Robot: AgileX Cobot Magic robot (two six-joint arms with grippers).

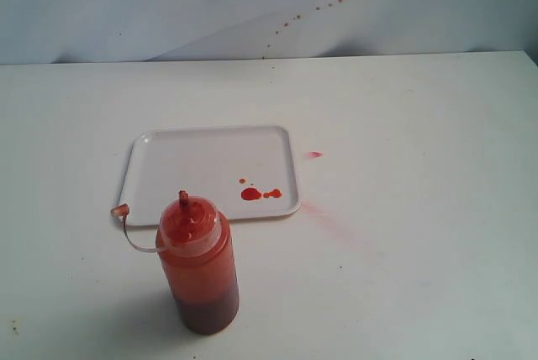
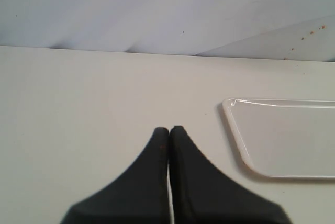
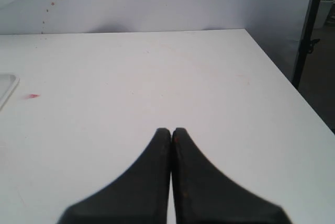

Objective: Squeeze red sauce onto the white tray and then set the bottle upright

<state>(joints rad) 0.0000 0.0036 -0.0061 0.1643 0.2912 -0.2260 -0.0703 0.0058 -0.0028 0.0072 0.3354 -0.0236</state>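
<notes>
upright in the lower left-centre of the exterior frame stands the bottle (image 1: 198, 272), nozzle up, its tethered cap (image 1: 120, 210) hanging out to the left, just beside the lower left corner of the white tray (image 1: 193, 158). behind it, mid-frame, the tray lies flat on the table (image 1: 420, 276), with the red sauce (image 1: 250, 194) as a few round drops near its lower right corner. a small red fleck (image 1: 315, 155) sits on the table just right of the tray. left gripper (image 2: 169, 130) and right gripper (image 3: 171, 131) each have their fingers pressed together, holding nothing.
</notes>
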